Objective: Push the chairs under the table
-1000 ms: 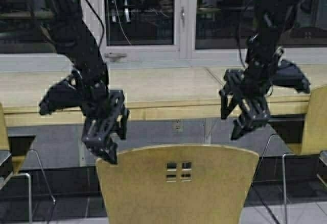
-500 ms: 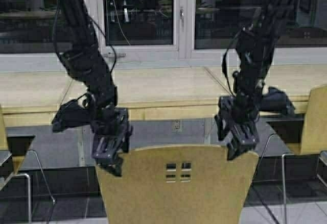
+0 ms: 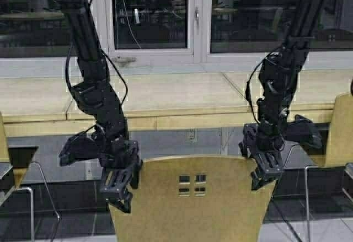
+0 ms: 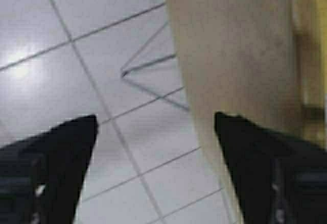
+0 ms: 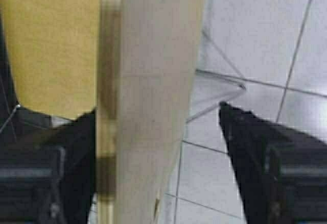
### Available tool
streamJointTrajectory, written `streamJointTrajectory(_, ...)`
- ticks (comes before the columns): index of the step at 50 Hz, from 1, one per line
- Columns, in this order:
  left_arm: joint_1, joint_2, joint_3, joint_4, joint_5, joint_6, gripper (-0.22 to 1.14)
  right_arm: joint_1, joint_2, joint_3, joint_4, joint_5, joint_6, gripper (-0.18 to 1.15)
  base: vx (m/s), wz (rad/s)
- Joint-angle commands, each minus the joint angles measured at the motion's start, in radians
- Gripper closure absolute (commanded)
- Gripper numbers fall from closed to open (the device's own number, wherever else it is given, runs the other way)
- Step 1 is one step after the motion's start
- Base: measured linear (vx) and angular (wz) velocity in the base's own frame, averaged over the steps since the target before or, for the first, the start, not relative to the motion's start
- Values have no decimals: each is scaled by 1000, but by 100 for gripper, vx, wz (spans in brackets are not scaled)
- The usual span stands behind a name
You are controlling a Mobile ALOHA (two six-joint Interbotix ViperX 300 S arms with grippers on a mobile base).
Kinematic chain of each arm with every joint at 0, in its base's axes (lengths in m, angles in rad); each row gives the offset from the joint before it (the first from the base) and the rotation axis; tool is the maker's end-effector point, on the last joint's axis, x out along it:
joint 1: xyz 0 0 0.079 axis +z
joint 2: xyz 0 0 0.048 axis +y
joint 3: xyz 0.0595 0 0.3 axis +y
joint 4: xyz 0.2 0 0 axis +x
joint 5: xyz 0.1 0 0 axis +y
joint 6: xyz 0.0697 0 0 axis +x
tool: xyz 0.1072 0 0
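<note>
Mustard-yellow chair (image 3: 193, 198), high view: centred in the foreground, backrest toward the robot, well short of the table (image 3: 165, 96); not yet pushed under. 2 more yellow chairs show partly at either edge. Left gripper (image 3: 122, 182) sits at the backrest's left upper corner; right gripper (image 3: 263, 167) at the right upper corner. Judgement: push barely begun, the full travel to the table remains.

Left wrist view: left gripper (image 4: 156, 157) spread wide, 1 finger over the backrest (image 4: 230, 55), the other over tiled floor (image 4: 66, 55).

Right wrist view: right gripper (image 5: 158, 157) spread wide, straddling the backrest edge (image 5: 148, 81) without pinching it.
</note>
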Motion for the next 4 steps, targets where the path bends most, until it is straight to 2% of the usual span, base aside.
streamJointTrajectory(1, -14, -160, 81, 6, -8, 5, -9, -3, -64, 6, -21, -9, -6, 2, 1, -1)
streamJointTrajectory(4, -23, -233, 141, 6, -66, 5, -9, -8, -66, 2, -34, -8, -6, 2, 1, -1)
